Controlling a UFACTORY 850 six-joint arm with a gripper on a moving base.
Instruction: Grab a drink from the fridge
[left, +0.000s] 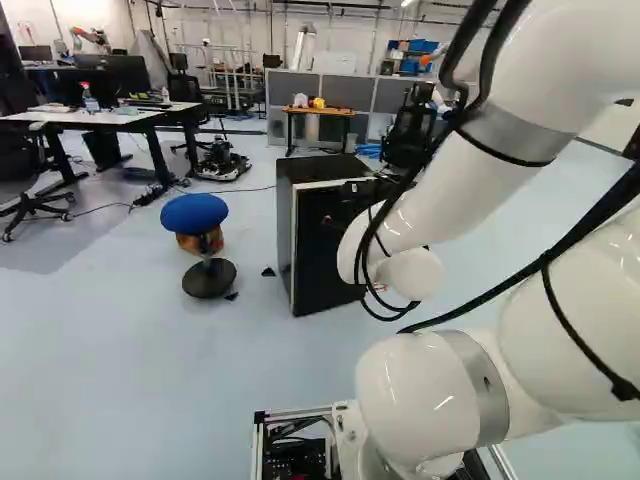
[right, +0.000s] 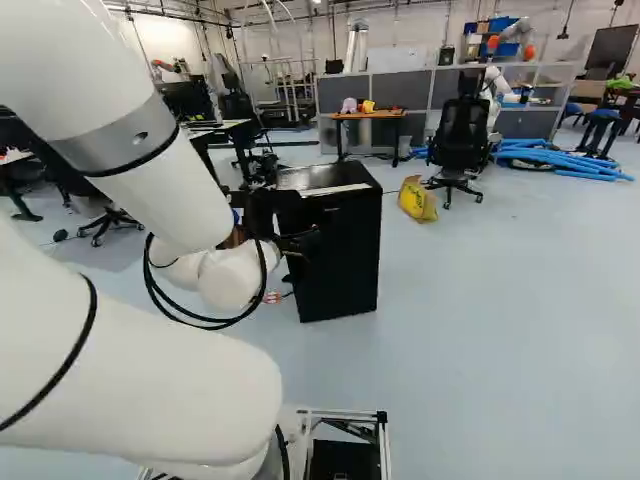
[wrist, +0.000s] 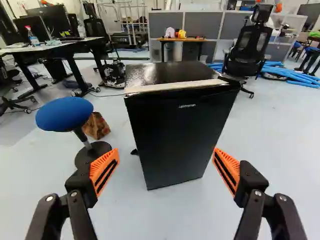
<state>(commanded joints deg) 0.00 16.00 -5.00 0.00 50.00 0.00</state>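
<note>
The fridge (wrist: 177, 140) stands ahead of the gripper (right: 302, 220) (its fingers spread well apart).

The pale floor (left: 110, 350) carries a closed black fridge (wrist: 175, 140), with a blue-seated stool (wrist: 62, 114) and a brown object (wrist: 96, 126) to its left. Far right stand a yellow bag (right: 418, 201) and a black chair (right: 462, 138), near blue tubes (right: 570, 158).

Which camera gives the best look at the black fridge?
The wrist view: it shows the whole door of the fridge unblocked, between the open gripper's fingers. In both base views, the arm or gripper covers part of it.
</note>
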